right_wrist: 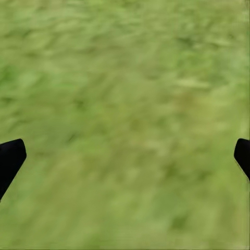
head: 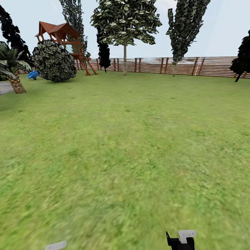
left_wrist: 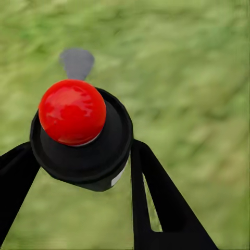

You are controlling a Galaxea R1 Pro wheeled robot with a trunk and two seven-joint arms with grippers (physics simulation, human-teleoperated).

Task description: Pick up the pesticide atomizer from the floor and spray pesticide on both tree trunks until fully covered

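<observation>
You've got the pesticide atomizer (left_wrist: pixel 80 135) clamped in your left hand (left_wrist: pixel 83 172), right hand (right_wrist: pixel 125 151) spread apart and empty; several trees (head: pixel 125 59) stand unsprayed at twelve o'clock by the fence (head: pixel 215 66).

The atomizer (left_wrist: pixel 80 138) has a glossy red knob on a matt black plastic-looking cap; the lawn (head: pixel 125 149) looks rough, the fence (head: pixel 208 66) slatted wood.

No legible text, label, brand, number or sign anywhere in these views.
</observation>
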